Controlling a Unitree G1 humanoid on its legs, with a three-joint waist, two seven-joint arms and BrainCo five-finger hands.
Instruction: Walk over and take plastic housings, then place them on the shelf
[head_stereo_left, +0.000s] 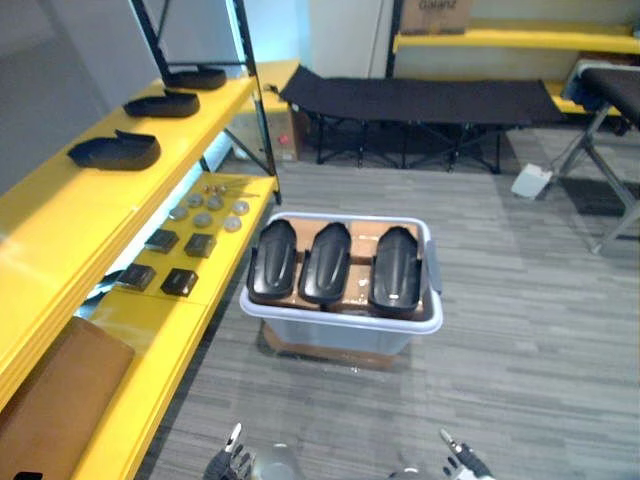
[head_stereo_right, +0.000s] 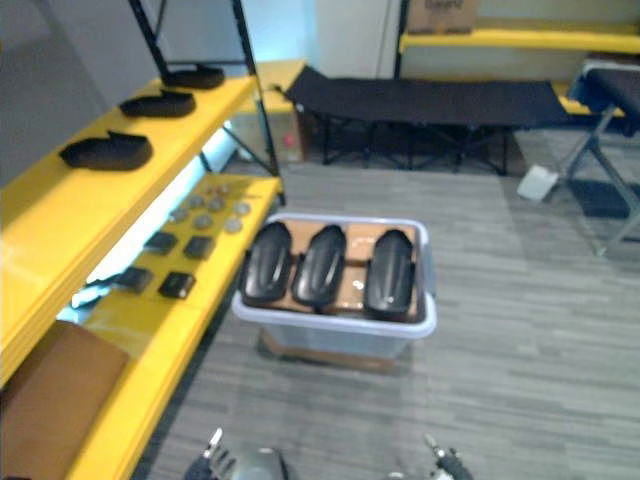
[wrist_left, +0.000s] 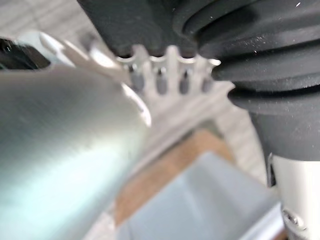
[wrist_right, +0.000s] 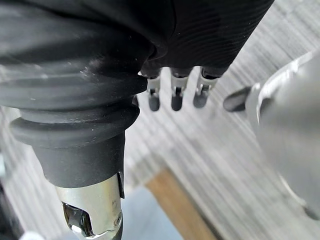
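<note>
Nearest us, at the bottom edge of the head views, the left hand (head_stereo_left: 232, 458) is lower left and the right hand (head_stereo_left: 463, 464) lower right. Both are low over the floor and well short of the bin.

In its own wrist view the left hand's fingers (wrist_left: 161, 82) hang straight and apart, with nothing in them. The right hand's fingers (wrist_right: 175, 100) are the same, loose and touching nothing.

At centre frame a pale bin (head_stereo_left: 340, 322) sits on a cardboard box (head_stereo_left: 320, 350) on the floor, just beside the yellow shelf (head_stereo_left: 60, 215). Three black housings (head_stereo_left: 326, 262) lie side by side in the bin, rounded side up, with their long axes running away from us.

We judge them to be light, stiff moulded shells, glossy and so likely slick. They are best taken across the narrow width at mid-length, fingers on one long edge and thumb on the other, without squeezing the dome. They lie close together, so an outer one looks easiest first.

At upper left, three stored housings (head_stereo_left: 115, 150) lie on the shelf's top board, with bare board nearer us.
</note>
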